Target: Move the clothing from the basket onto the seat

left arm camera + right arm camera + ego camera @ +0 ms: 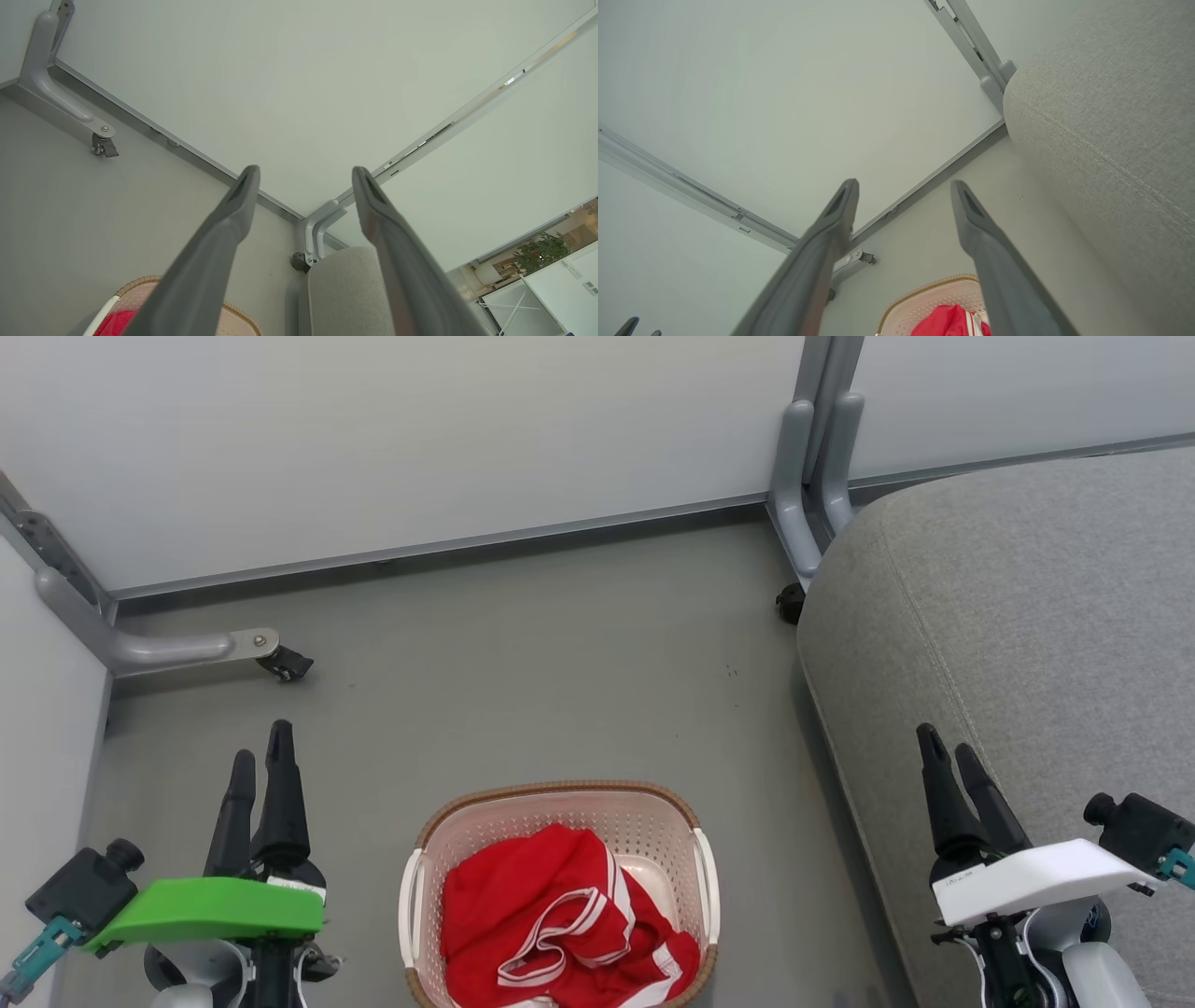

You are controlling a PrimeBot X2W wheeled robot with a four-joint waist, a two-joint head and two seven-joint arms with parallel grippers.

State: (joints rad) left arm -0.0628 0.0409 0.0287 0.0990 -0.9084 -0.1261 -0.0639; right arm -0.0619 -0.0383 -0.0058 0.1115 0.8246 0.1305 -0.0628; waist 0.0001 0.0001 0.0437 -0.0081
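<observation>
clothing [560, 915] lies crumpled in the basket [504, 821] at 6 o'clock of the head view, red with white trim, covering most of the bottom. the seat [1027, 616] spreads from 1 to 4 o'clock, beside the basket but apart from it, with floor [560, 644] between, and no garment lies on the part that shows. so, by my judgement, the task is at its very start: no piece is lifted yet, and every piece has to be picked out and carried across to the seat. the left claw [262, 740] stands at 8 o'clock over the floor, the right claw [944, 738] at 4 o'clock over the seat's edge; both hold nothing and touch nothing.

left wrist view: the left claw's two fingers stand wide apart with only air between them. the basket rim peeks in at 7 o'clock with a scrap of red, and the seat's corner sits at 6 o'clock.

right wrist view: the right claw's fingers are spread just as wide, empty. the basket and clothing show at 6 o'clock between them, the seat at 3 o'clock.
</observation>
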